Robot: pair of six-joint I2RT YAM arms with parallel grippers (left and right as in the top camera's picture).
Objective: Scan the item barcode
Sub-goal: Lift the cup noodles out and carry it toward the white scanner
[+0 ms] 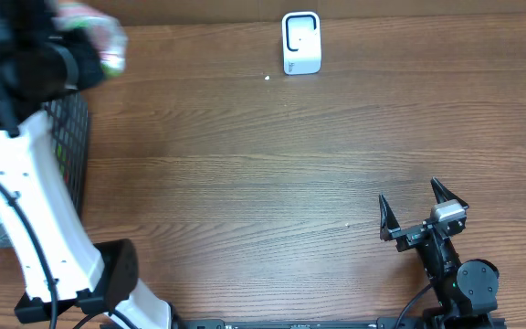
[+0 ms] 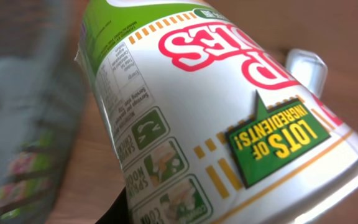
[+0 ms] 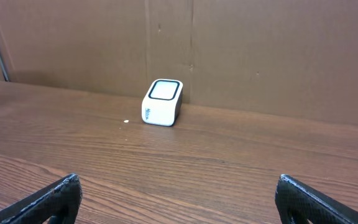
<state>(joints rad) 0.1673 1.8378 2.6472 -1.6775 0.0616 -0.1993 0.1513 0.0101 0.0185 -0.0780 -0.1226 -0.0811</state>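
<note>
The item is a white and green cup of noodles (image 2: 229,118) that fills the left wrist view, lying tilted with its red lettering upside down. No barcode shows on the side I see. My left gripper (image 1: 91,53) is shut on the cup (image 1: 106,38), held up above the table's far left corner; one dark finger (image 2: 126,208) shows beneath it. The white scanner (image 1: 300,42) stands at the table's far edge, and in the left wrist view the scanner (image 2: 306,65) peeks out behind the cup. My right gripper (image 1: 423,208) rests open and holds nothing at the front right.
A black mesh basket (image 1: 69,146) with packaged goods stands at the left edge, below the raised left arm. A brown cardboard wall (image 3: 260,56) backs the table behind the scanner (image 3: 162,102). Bare wood lies between the right gripper (image 3: 178,199) and the scanner.
</note>
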